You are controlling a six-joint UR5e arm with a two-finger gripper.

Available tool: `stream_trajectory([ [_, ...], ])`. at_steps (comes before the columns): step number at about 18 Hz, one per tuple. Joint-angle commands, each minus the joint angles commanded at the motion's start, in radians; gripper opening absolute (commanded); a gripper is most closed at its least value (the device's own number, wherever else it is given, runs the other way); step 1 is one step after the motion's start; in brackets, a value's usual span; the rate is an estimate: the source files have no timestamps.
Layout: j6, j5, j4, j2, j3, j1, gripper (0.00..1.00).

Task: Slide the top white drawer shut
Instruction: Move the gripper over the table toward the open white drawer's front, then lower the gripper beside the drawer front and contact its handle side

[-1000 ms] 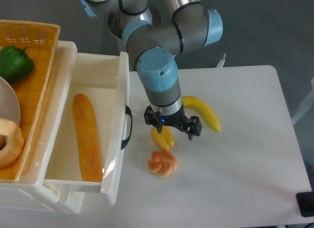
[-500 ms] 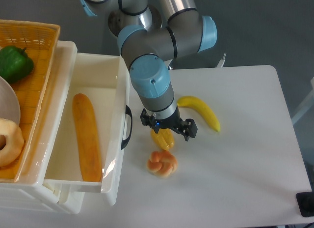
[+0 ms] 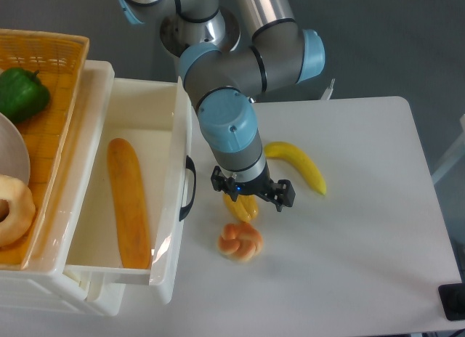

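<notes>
Seen from the fixed camera above the table, the top white drawer (image 3: 156,179) stands pulled well out of its cabinet, its front panel to the left of the gripper (image 3: 252,194) and apart from it. The black arched handle (image 3: 189,188) on that panel faces toward the jaws, and a strip of bare white table (image 3: 363,228) lies between handle and gripper. Inside the drawer, farther left of the jaws, a long baguette (image 3: 128,203) lies lengthwise on the drawer floor.

The gripper hangs from the grey and blue arm (image 3: 231,126) and points down at the tabletop. Its black fingers can be seen from this angle, and the jaws are spread wide open; nothing can be seen held between them.

Directly beneath the jaws, partly covered by them, sits a small yellow fruit (image 3: 240,208). Just below that, nearer the camera edge of the table, is a round knotted bread roll (image 3: 240,240). To the right of the jaws and slightly above lies a banana (image 3: 299,165). Far to the left, beyond the drawer, an orange wicker basket (image 3: 54,126) holds a green pepper (image 3: 22,94).
</notes>
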Motion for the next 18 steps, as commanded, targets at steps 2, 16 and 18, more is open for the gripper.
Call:
stream_trajectory([
  [2, -0.012, -0.035, 0.000, -0.014, -0.006, 0.005, 1.00],
  [16, -0.133, -0.298, -0.061, -0.045, -0.023, 0.095, 1.00],
  [18, -0.135, -0.301, -0.061, -0.045, -0.025, 0.091, 1.00],
])
